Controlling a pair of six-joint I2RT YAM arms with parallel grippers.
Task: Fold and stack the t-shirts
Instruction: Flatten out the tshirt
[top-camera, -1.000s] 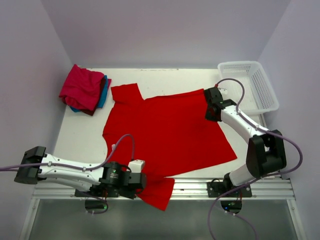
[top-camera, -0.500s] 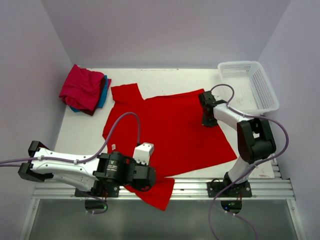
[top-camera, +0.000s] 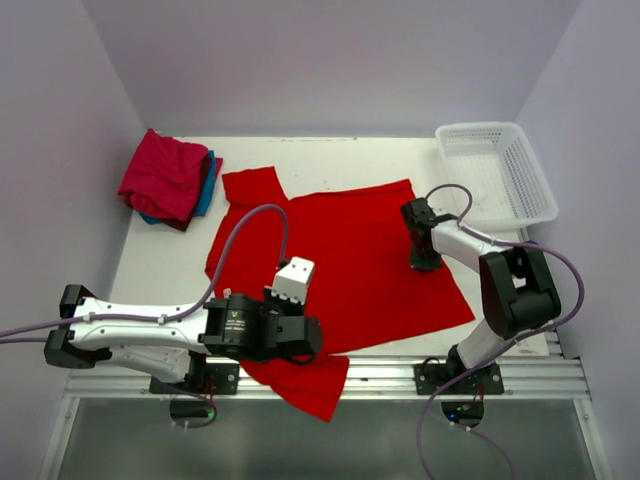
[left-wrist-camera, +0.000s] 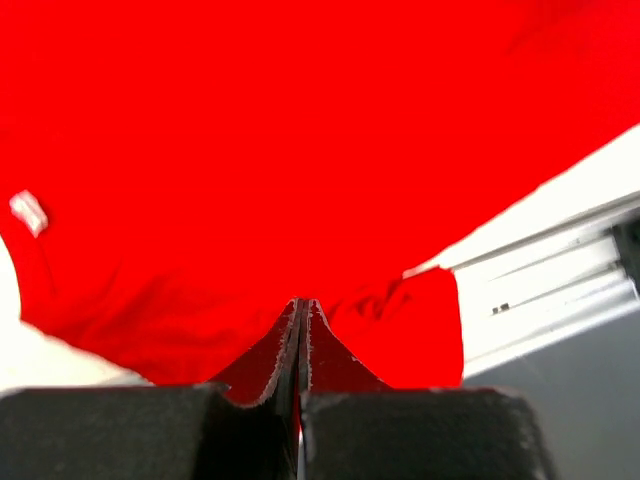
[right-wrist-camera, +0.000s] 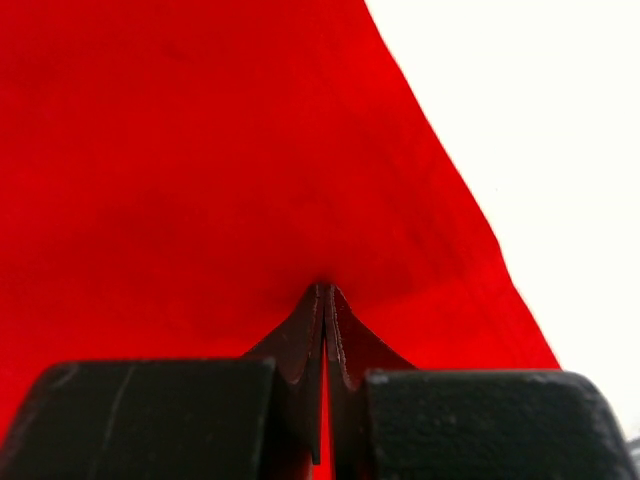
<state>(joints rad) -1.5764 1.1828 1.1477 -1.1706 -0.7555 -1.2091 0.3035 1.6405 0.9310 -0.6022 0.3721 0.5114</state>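
The large bright red t-shirt (top-camera: 340, 255) lies spread across the table's middle, one part hanging over the near edge. My left gripper (top-camera: 308, 340) is shut and empty, high above its near part; the left wrist view shows the shut jaws (left-wrist-camera: 302, 305) with red cloth (left-wrist-camera: 300, 150) well below them. My right gripper (top-camera: 425, 263) is shut and empty on the shirt's right side; the right wrist view shows its jaws (right-wrist-camera: 325, 292) closed with red cloth (right-wrist-camera: 220, 160) flat beneath them. The crimson-pink shirt (top-camera: 160, 178) lies folded on the teal-blue shirt (top-camera: 208, 185) at the far left.
A white mesh basket (top-camera: 497, 172) stands at the far right corner. The metal rail (top-camera: 400, 375) runs along the near edge. Bare white table (right-wrist-camera: 540, 130) shows to the right of the red shirt.
My left gripper has moved up and toward the far side. My right gripper has slid from the shirt's far right corner toward the near side along its right edge.
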